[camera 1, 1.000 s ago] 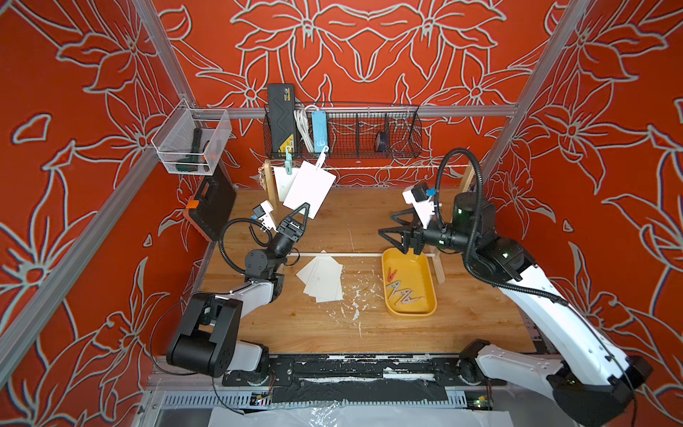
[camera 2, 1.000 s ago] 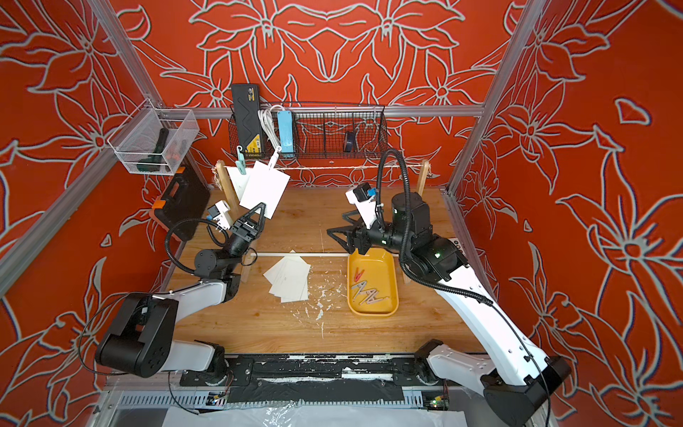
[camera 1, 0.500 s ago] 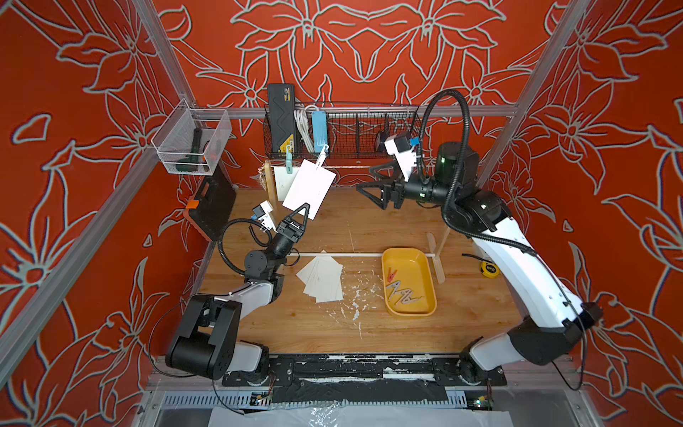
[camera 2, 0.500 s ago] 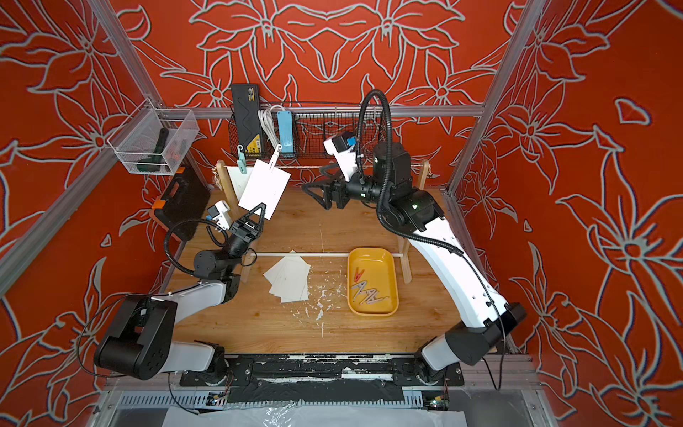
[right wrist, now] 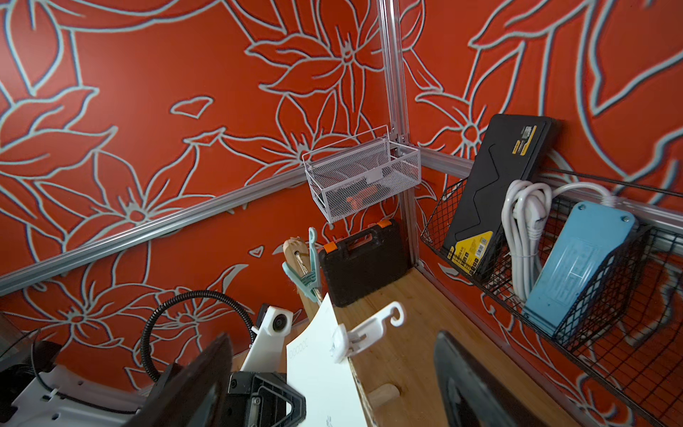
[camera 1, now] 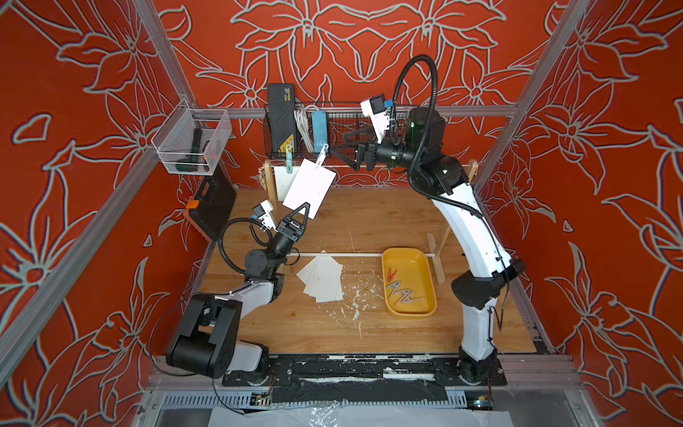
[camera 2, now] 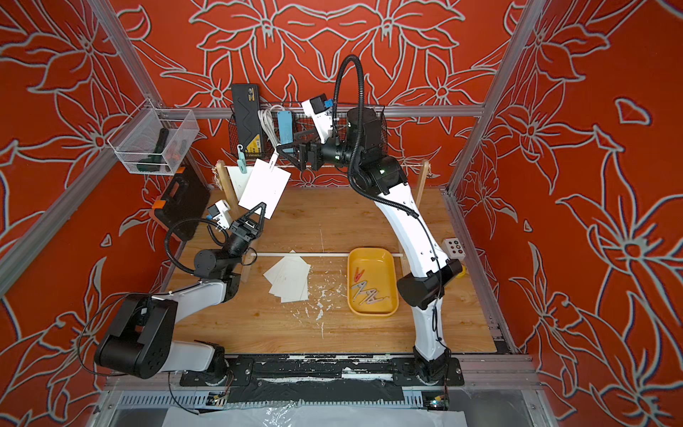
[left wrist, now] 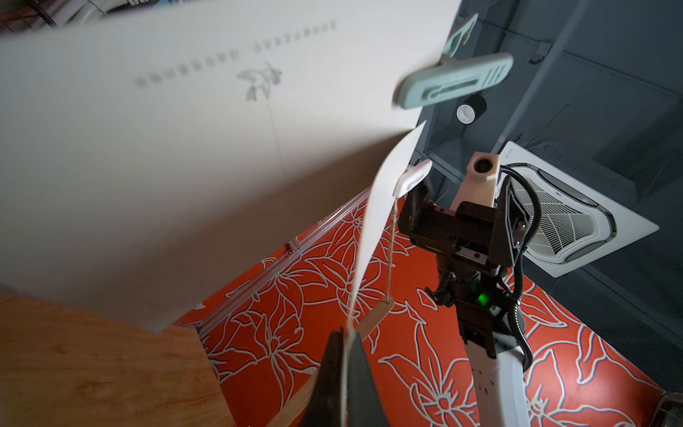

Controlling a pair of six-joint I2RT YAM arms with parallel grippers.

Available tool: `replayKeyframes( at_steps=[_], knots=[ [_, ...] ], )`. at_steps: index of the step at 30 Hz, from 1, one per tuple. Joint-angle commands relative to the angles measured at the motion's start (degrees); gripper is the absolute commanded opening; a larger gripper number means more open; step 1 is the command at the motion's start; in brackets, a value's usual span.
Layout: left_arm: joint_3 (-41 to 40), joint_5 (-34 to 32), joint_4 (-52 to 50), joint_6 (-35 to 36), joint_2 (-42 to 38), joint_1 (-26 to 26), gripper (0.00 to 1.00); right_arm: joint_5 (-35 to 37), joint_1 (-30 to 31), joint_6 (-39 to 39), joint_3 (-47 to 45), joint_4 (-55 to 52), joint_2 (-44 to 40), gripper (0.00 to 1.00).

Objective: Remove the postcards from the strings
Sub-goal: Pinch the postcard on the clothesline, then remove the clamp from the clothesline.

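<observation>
Red flowered walls behind: left gripper (camera 1: 305, 207) grasps the lower corner of the postcard (camera 1: 308, 186); its white peg (camera 1: 320, 157) on the string (left wrist: 391, 240) lies just ahead of the nearer right gripper (camera 1: 338, 143), jaws spread wide

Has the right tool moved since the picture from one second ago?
Yes. The right tool was at the far end of the yellow tray; now it is up in front of the black wire basket, close to the white peg.
</observation>
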Motion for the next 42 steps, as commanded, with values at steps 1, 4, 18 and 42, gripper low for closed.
replayKeyframes(
  at_steps=[1,4,18,42],
  knots=[
    [1.22,0.09,8.87,-0.99,0.55,-0.12,0.0,-3.38,0.35,3.63,2.4,-0.04,2.31,0.85],
    [1.33,0.13,8.91,-1.11,0.79,-0.12,0.0,-4.84,0.35,4.87,2.42,1.01,3.57,0.85],
    [2.39,0.18,10.11,-2.74,2.48,-0.12,0.0,-10.49,1.93,6.54,2.03,4.33,6.44,0.77],
    [2.5,0.66,11.37,-4.11,3.17,-0.12,0.0,-9.41,2.65,7.18,4.04,5.82,8.56,0.61]
  ],
)
